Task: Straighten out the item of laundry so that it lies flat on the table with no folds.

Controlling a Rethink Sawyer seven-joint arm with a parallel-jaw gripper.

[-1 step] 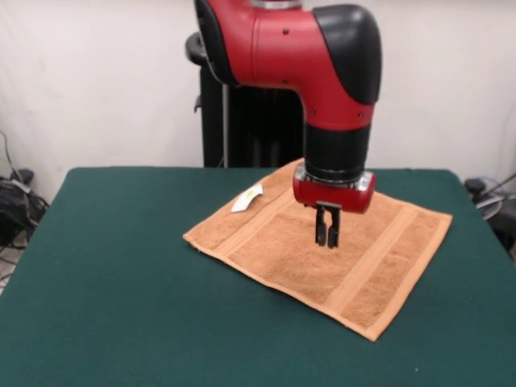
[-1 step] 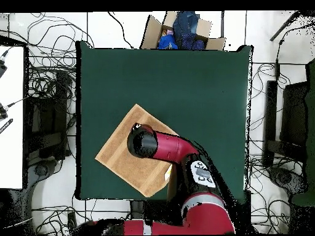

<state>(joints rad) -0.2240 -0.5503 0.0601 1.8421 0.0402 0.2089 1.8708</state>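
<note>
A: Where is the towel now?

B: It lies spread on the green table, turned like a diamond, on the side near the robot. In the front view it looks flat, with band stripes near two ends and a white tag at one edge.

A: Is all of it visible?

B: No. From above, the arm covers the middle of the towel and one corner. From the front, the wrist hides a part of the far edge.

A: And the gripper?

B: It hangs just over the middle of the towel. The fingers are close together and hold nothing. If the tips touch the cloth, I cannot tell.

A: Anything else?

B: A cardboard box with blue cloth stands beyond the table, partly cut off.
</note>
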